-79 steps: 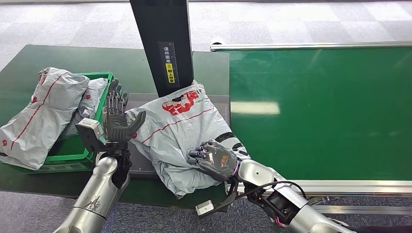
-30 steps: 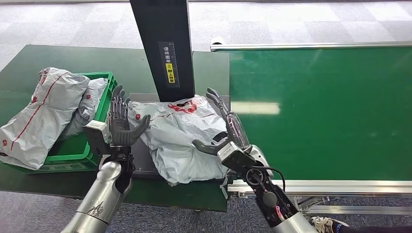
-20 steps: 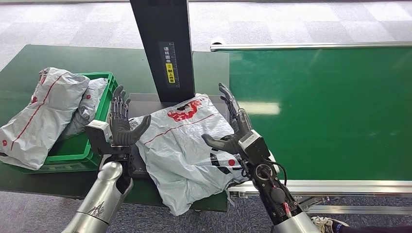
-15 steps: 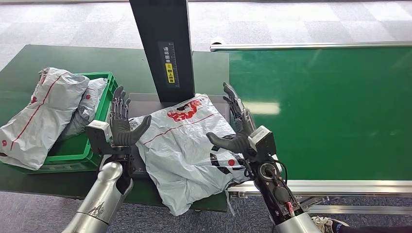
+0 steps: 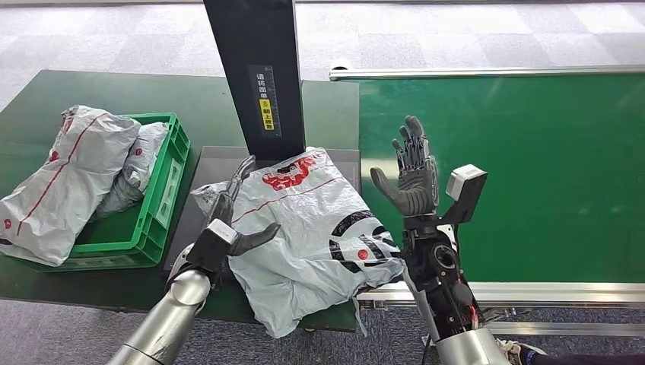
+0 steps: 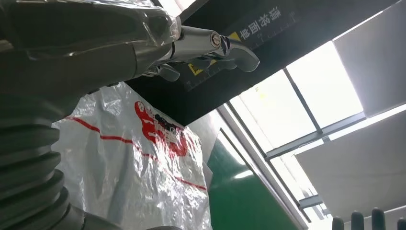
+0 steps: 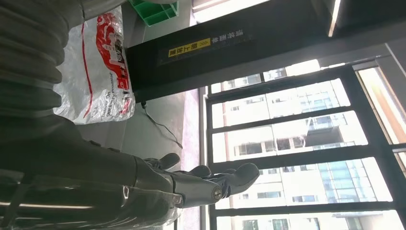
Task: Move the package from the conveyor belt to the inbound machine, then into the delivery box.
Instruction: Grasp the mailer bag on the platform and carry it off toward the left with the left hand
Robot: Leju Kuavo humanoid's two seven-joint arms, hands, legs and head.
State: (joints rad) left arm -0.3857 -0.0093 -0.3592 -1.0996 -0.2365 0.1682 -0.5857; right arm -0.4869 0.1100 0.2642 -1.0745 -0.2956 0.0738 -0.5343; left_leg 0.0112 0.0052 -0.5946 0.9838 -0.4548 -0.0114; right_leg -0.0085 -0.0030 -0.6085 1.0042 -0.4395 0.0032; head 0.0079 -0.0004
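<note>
The package (image 5: 304,228), a grey plastic mailer with red print, lies on the inbound machine's grey platform (image 5: 220,161) under the black column (image 5: 255,68); its near end hangs over the table edge. My left hand (image 5: 232,220) is at the package's left edge with fingers spread, thumb over the bag, gripping nothing. My right hand (image 5: 413,171) is raised, fingers apart, over the conveyor belt (image 5: 517,167), just right of the package and clear of it. The left wrist view shows the package (image 6: 143,158) beyond my fingers (image 6: 210,43). The right wrist view has the package (image 7: 103,67) and fingers (image 7: 206,179).
The green delivery box (image 5: 163,190) stands left of the platform and holds two grey bags (image 5: 68,175), the larger one spilling over its far left rim. A metal rail (image 5: 487,72) runs along the belt's far side. The dark green table (image 5: 46,91) extends behind the box.
My right hand has let go of the package and moved up and right over the belt. My left hand has dropped lower and tilted in against the package's left edge.
</note>
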